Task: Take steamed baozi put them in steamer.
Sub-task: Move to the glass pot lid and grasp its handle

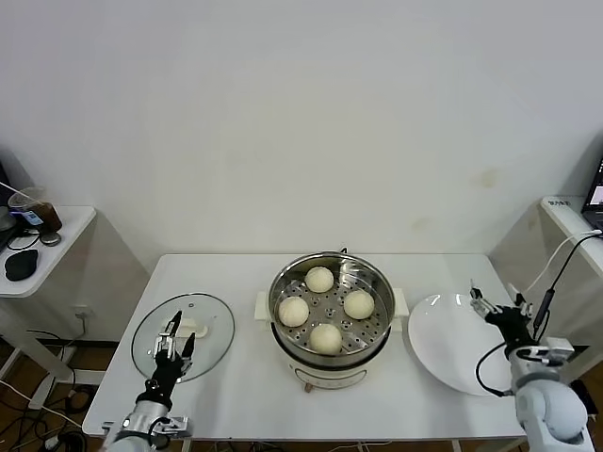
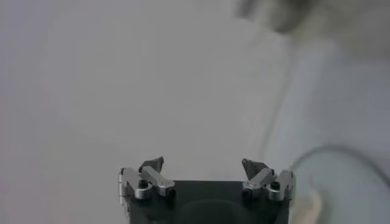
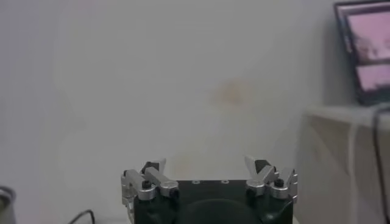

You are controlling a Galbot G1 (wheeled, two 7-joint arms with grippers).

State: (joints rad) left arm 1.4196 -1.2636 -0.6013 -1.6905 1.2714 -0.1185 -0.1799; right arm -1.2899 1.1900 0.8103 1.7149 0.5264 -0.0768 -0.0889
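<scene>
With all four baozi sitting smooth and round on its perforated floor, shiny steel steamer stands mid-table on a cream base. Glass lid lies flat to its left, white plate to its right. Left gripper hovers over lid, right gripper over plate; both wide open, nothing held. White table, plain white wall behind. Only head and right wrist views show a monitor.
</scene>
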